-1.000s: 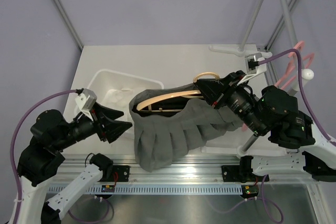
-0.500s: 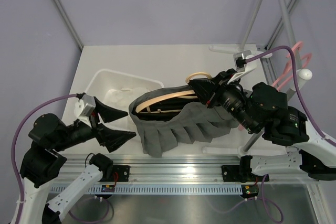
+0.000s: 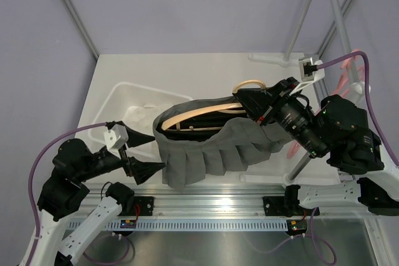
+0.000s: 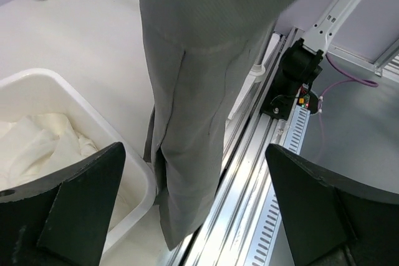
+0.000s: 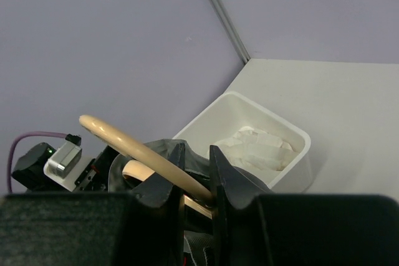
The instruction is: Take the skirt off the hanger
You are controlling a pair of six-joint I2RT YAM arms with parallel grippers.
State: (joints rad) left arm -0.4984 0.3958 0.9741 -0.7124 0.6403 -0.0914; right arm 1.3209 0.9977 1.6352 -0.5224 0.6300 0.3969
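Observation:
A grey pleated skirt (image 3: 209,151) hangs on a wooden hanger (image 3: 199,112), held above the table's front. My right gripper (image 3: 249,103) is shut on the hanger's neck; in the right wrist view the cream hook (image 5: 134,144) runs between its fingers (image 5: 225,182). My left gripper (image 3: 140,152) is open and empty, just left of the skirt's lower edge and apart from it. In the left wrist view the skirt (image 4: 199,91) hangs straight ahead between my two black fingers (image 4: 72,207).
A white bin (image 3: 118,96) with white cloth (image 3: 144,113) sits at the left, behind the skirt; it also shows in the right wrist view (image 5: 293,154) and the left wrist view (image 4: 87,119). A pink hanger (image 3: 346,82) hangs on the stand at right. The metal rail (image 3: 249,194) runs along the front edge.
My left gripper has dropped toward the front edge and opened wider, lining up with the skirt's left edge. My right gripper has barely moved, and the skirt still hangs on the hanger.

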